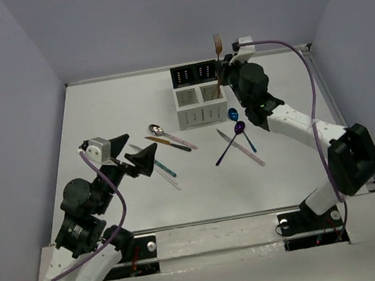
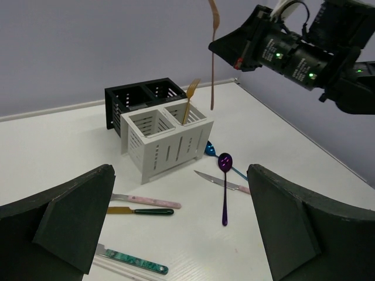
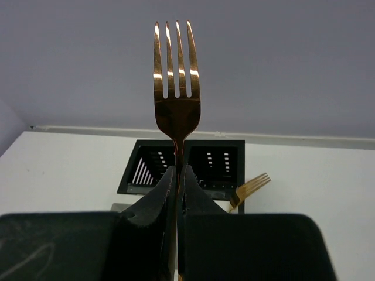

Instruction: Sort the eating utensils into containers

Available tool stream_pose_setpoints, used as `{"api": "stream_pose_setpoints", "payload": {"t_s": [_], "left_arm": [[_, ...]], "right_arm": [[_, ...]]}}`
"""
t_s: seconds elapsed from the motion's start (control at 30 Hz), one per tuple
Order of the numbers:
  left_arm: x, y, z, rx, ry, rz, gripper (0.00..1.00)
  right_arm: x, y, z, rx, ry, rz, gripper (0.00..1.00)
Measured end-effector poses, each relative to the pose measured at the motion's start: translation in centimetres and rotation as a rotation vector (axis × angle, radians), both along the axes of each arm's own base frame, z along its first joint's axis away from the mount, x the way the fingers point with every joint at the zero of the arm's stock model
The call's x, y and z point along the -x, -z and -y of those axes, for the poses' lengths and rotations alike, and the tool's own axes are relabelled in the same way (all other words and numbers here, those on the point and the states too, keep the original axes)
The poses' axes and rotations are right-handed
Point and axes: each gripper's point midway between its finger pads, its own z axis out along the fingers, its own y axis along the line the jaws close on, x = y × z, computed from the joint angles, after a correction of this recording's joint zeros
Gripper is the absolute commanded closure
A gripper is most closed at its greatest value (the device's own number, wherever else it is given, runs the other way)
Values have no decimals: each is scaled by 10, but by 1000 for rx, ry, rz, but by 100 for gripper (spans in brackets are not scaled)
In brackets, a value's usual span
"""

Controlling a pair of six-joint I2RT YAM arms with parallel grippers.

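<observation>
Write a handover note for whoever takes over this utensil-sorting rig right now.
Right gripper: shut on a copper fork, tines up, above the caddy.
Left gripper: open, empty, over the table near the teal-handled knife.
Done: one gold fork stands in a white compartment.
To do: drop the held fork; sort that knife, the purple spoon, blue spoon, pink-handled knife, pink-handled spoon and black-handled knife, all on the table.

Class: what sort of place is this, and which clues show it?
Likely a robotics lab test bench: a white table walled by plain grey panels, two robot arms bolted at its edge.
</observation>
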Motion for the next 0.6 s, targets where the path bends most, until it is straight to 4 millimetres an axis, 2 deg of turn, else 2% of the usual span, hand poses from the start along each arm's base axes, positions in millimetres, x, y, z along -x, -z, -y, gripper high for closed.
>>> {"api": "stream_pose_setpoints", "payload": {"t_s": [0.17,0.27,0.43,0.6], "left_arm": [[0,0,0,0,-2,1,1],[0,0,-1,1,-3,2,1],[1,-1,-1,4,-4,5,1],[1,-2,-2,5,-4,8,1]], "right_arm": [[-38,14,-26,32,-2,31,100],[-53,21,-35,43,-3,38,100],[-65,31,-41,50,11,42,100],[-72,52,-40,68,37,11,100]]}}
